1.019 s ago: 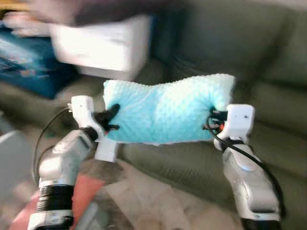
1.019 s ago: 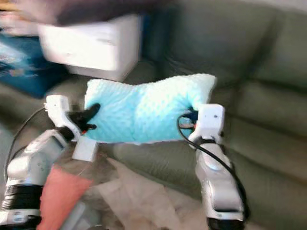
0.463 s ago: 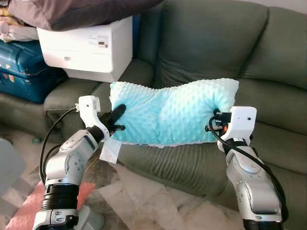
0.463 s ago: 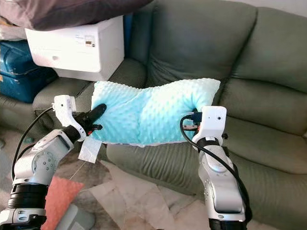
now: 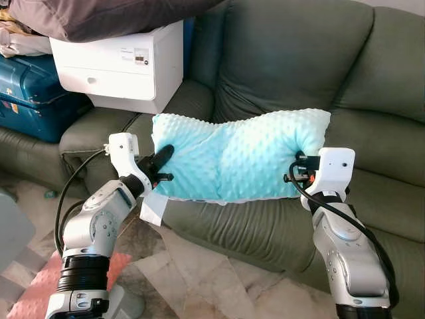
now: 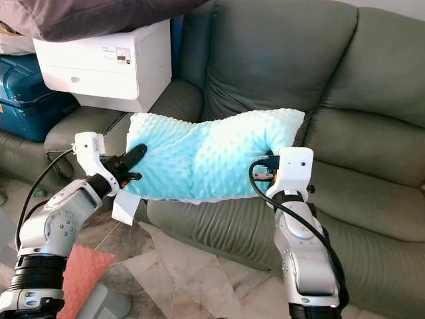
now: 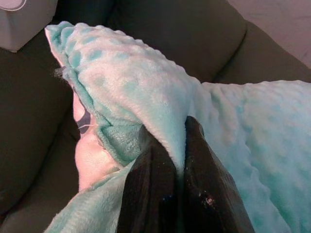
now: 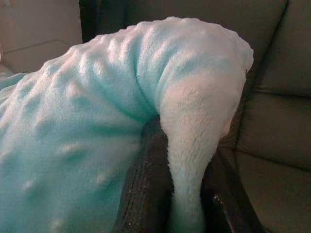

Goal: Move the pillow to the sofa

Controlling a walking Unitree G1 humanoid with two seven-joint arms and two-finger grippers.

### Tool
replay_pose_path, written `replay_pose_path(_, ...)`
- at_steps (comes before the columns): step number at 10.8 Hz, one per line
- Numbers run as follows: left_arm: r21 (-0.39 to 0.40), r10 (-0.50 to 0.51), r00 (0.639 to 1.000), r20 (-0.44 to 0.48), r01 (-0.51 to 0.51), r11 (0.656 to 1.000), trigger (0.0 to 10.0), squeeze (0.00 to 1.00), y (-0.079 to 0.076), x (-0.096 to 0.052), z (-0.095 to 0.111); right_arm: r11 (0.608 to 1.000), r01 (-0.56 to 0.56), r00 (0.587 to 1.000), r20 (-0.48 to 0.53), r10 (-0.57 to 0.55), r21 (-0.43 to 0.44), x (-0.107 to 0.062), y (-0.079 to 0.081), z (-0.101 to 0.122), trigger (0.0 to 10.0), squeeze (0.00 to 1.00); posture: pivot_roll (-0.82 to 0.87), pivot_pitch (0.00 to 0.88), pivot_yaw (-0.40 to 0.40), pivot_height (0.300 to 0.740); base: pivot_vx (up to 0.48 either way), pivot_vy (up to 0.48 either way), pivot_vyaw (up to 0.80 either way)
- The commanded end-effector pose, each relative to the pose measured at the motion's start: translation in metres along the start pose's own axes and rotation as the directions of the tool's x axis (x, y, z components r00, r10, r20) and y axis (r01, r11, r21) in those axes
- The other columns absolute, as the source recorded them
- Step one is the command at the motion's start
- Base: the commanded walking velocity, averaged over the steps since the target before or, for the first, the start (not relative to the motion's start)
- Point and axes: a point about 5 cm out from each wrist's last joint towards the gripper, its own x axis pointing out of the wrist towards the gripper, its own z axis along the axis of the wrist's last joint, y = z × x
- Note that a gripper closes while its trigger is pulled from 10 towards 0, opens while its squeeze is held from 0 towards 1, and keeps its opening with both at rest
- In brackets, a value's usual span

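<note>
Pillow (image 5: 239, 156) hangs between your two grippers, just above the sofa (image 5: 292, 60) seat's front edge. It looks soft and light, sagging in the middle, so keep pinching folds at both ends: left gripper (image 5: 161, 165) jaws nip one end, right gripper (image 5: 297, 171) jaws squeeze the other. The printer (image 5: 119, 66) crowds the left armrest; the seat ahead looks open.
</note>
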Motion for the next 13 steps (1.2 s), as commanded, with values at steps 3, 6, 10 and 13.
replay_pose_path(3, -0.002, -0.025, 1.0, 0.001, 0.025, 1.0, 10.0, 0.0, -0.0073, 0.0024, 0.0016, 1.0, 0.006, 1.0, 0.01, -0.006, -0.002, 0.0012, -0.0008, 0.0025, 10.0, 0.0, -0.11, 0.073, -0.06, 0.74, 0.0, 0.0, 0.0)
replay_pose_path(6, -0.006, -0.007, 1.0, 0.005, 0.007, 1.0, 10.0, 0.0, -0.0045, 0.0019, 0.0035, 1.0, 0.006, 1.0, 0.007, -0.006, 0.003, 0.001, -0.0006, 0.0022, 10.0, 0.0, -0.11, 0.076, -0.059, 0.74, 0.0, 0.0, 0.0)
replay_pose_path(10, -0.039, -0.032, 0.999, 0.014, 0.032, 0.999, 10.0, 0.0, -0.0069, 0.0009, 0.0038, 1.0, 0.005, 1.0, -0.005, -0.005, 0.006, 0.0004, -0.0008, 0.0005, 10.0, 0.0, -0.11, 0.079, -0.061, 0.74, 0.0, 0.0, -0.2)
replay_pose_path(13, -0.038, -0.031, 0.999, 0.013, 0.031, 0.999, 10.0, 0.0, -0.0072, 0.0008, 0.0037, 1.0, 0.005, 1.0, -0.006, -0.005, 0.005, 0.0003, -0.0012, 0.0008, 10.0, 0.0, -0.11, 0.08, -0.061, 0.74, 0.0, 0.0, -0.78)
